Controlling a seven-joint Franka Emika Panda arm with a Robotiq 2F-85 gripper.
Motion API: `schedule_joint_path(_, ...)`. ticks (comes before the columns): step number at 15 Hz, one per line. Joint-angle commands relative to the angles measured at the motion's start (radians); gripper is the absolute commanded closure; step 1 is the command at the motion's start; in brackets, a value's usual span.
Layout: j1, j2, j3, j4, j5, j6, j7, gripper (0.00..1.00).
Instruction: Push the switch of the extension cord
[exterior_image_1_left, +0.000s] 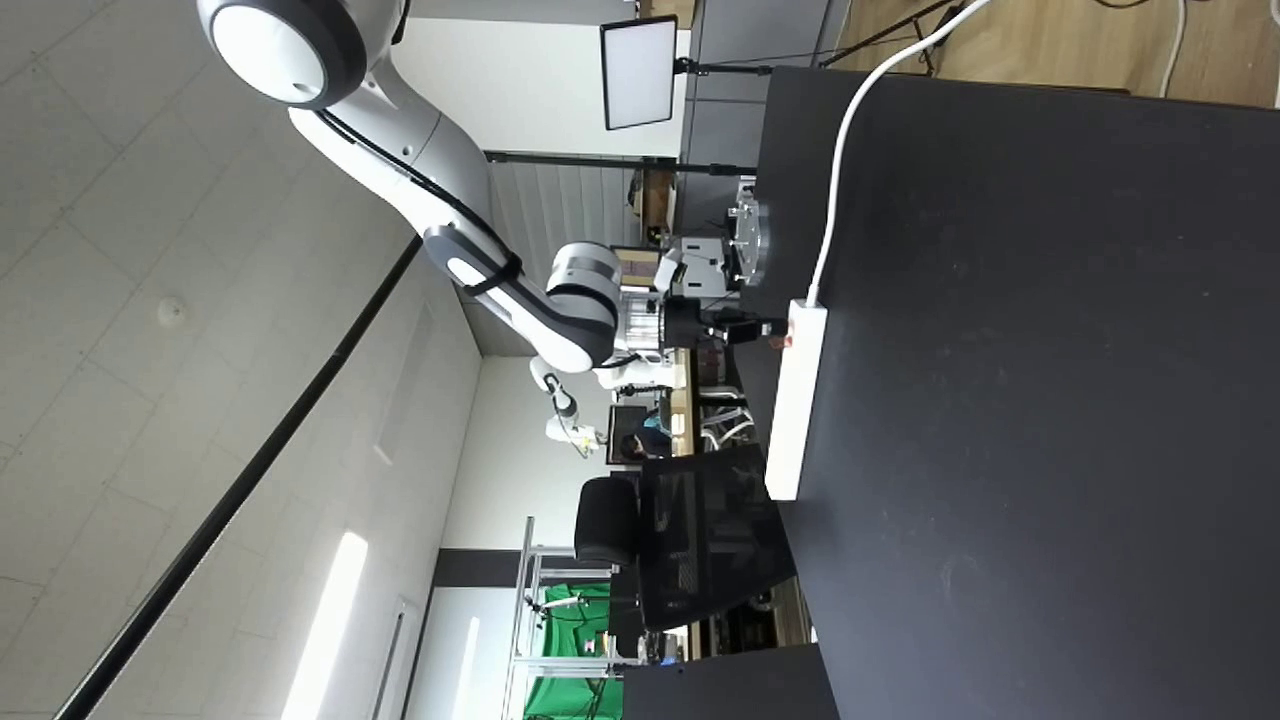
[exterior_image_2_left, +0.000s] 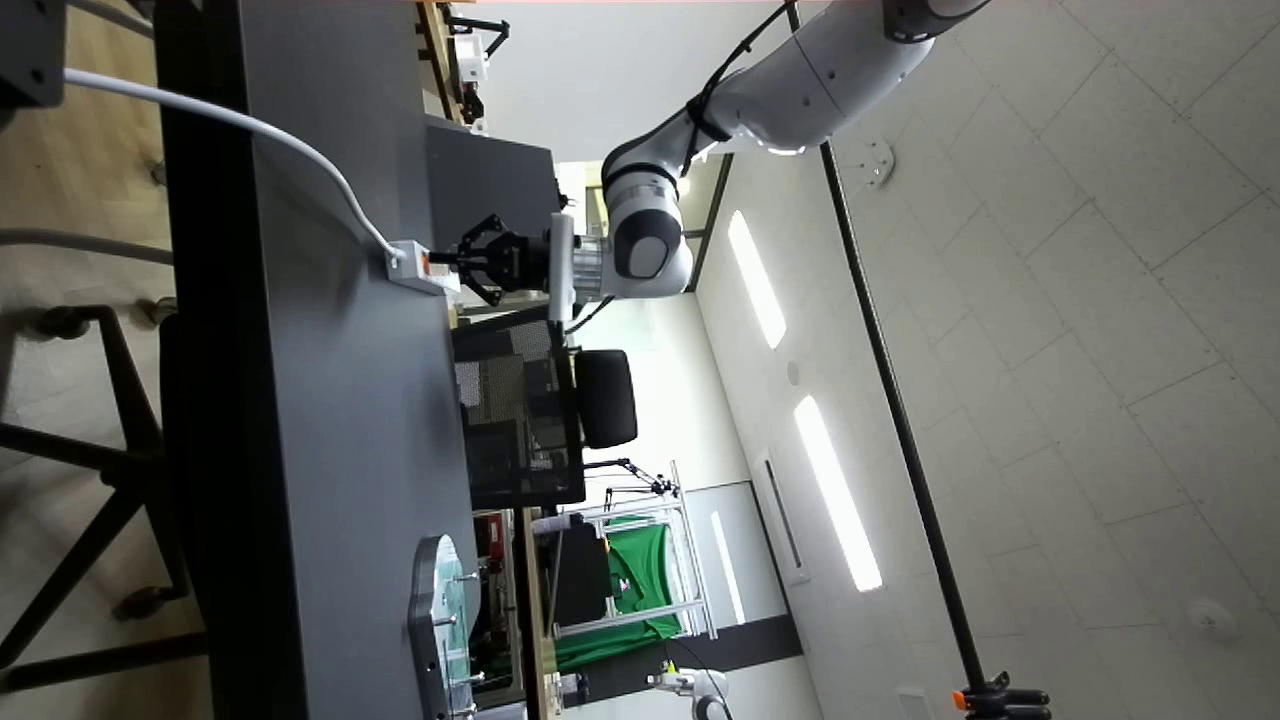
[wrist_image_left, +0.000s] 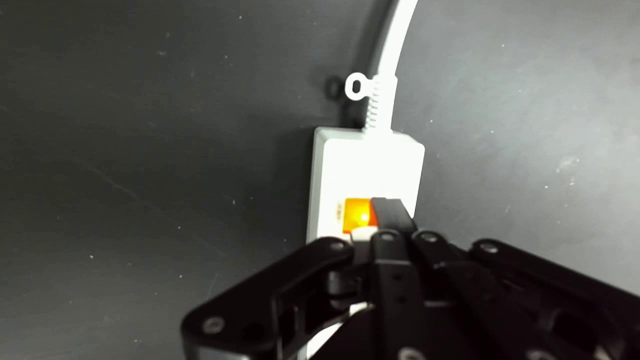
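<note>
The extension cord, a long white power strip (exterior_image_1_left: 795, 420), lies on the dark table in both exterior views (exterior_image_2_left: 408, 268). Its cable end shows in the wrist view (wrist_image_left: 372, 165). Its switch (wrist_image_left: 356, 215) glows orange in the wrist view and sits near the cable end. My gripper (wrist_image_left: 392, 212) is shut, with its fingertips together and nothing between them. It points down at the strip, and the tips cover one side of the switch. In both exterior views the gripper tips (exterior_image_1_left: 778, 328) (exterior_image_2_left: 440, 258) are at the switch and look to be touching it.
The white cable (exterior_image_1_left: 838, 160) runs from the strip's end across the table (exterior_image_1_left: 1020, 400) and over its edge. A round clear-topped fixture with metal posts (exterior_image_2_left: 447, 630) stands on the table. A black mesh chair (exterior_image_2_left: 520, 410) is beyond the table edge.
</note>
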Motion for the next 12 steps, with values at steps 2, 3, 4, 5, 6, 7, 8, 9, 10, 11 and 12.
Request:
schedule_joint_path(2, -0.021, 0.022, 0.022, 0.025, 0.023, 0.026, -0.01, 1.0)
schedule_joint_path(3, -0.023, 0.025, 0.024, 0.027, 0.025, 0.028, -0.009, 1.0)
schedule_joint_path(4, -0.026, 0.027, 0.026, 0.027, 0.029, 0.032, -0.01, 1.0)
schedule_joint_path(5, -0.029, 0.029, 0.028, 0.027, 0.035, 0.04, -0.012, 1.0)
schedule_joint_path(6, -0.03, 0.032, 0.029, 0.027, 0.038, 0.045, -0.013, 1.0)
schedule_joint_path(7, -0.033, 0.034, 0.031, 0.026, 0.04, 0.052, -0.014, 1.0)
schedule_joint_path(8, -0.035, 0.037, 0.033, 0.027, 0.041, 0.059, -0.015, 1.0)
schedule_joint_path(9, -0.037, 0.039, 0.035, 0.027, 0.042, 0.062, -0.016, 1.0)
schedule_joint_path(10, -0.038, 0.04, 0.037, 0.026, 0.042, 0.062, -0.016, 1.0)
schedule_joint_path(11, -0.039, 0.041, 0.037, 0.026, 0.041, 0.062, -0.017, 1.0)
schedule_joint_path(12, -0.038, 0.042, 0.036, 0.025, 0.041, 0.061, -0.017, 1.0)
